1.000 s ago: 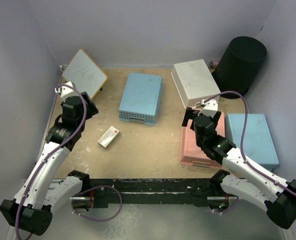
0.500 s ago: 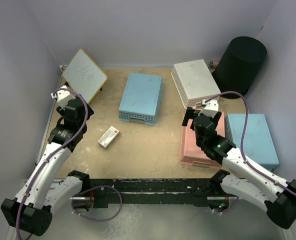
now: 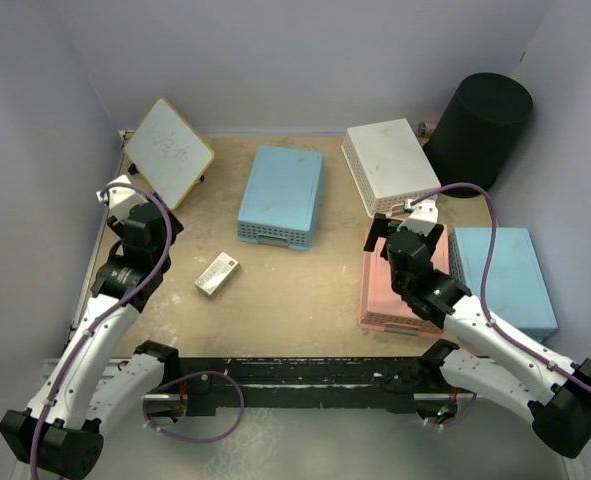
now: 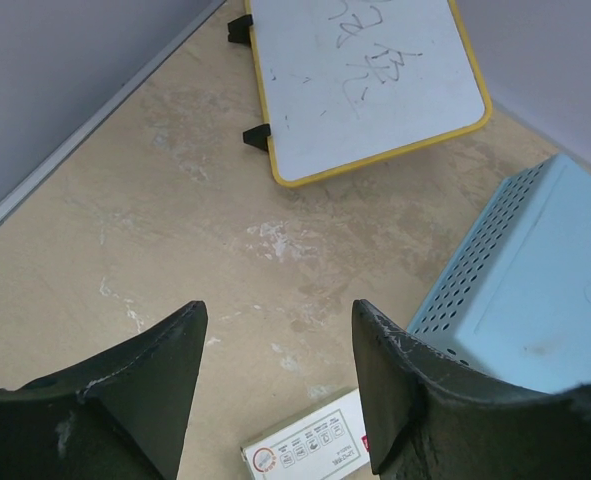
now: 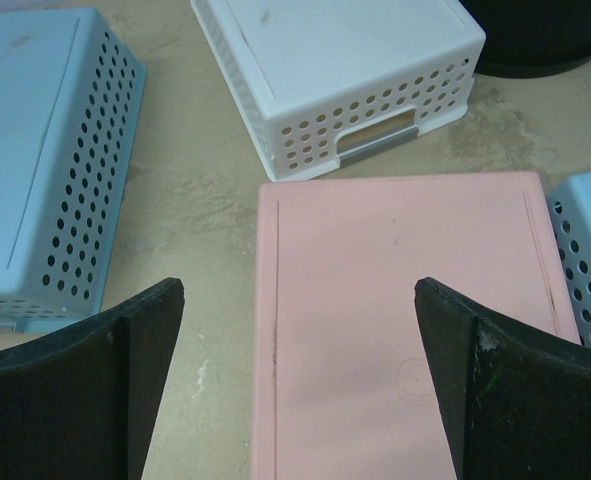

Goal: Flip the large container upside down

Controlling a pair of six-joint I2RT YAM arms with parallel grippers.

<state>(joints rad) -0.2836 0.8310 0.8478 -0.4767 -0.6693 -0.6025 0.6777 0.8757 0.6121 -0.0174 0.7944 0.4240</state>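
The large container (image 3: 478, 128) is a tall round black wastebasket standing in the far right corner, against the wall. A strip of its lower edge shows at the top right of the right wrist view (image 5: 540, 40). My right gripper (image 3: 405, 236) is open and empty, hovering over the far end of the upturned pink basket (image 3: 387, 298), well short of the container; the right wrist view shows its fingertips (image 5: 300, 290) spread wide. My left gripper (image 3: 147, 222) is open and empty at the far left, away from the container, above bare table (image 4: 275, 315).
An upturned white lattice basket (image 3: 388, 165) lies between the right gripper and the container. Upturned blue baskets lie at centre (image 3: 282, 194) and right (image 3: 502, 280). A yellow-framed whiteboard (image 3: 168, 151) leans at the far left. A small white card box (image 3: 217, 273) lies near the left arm.
My left gripper has drawn back to the left, away from the centre of the table. The right arm and the container have not moved.
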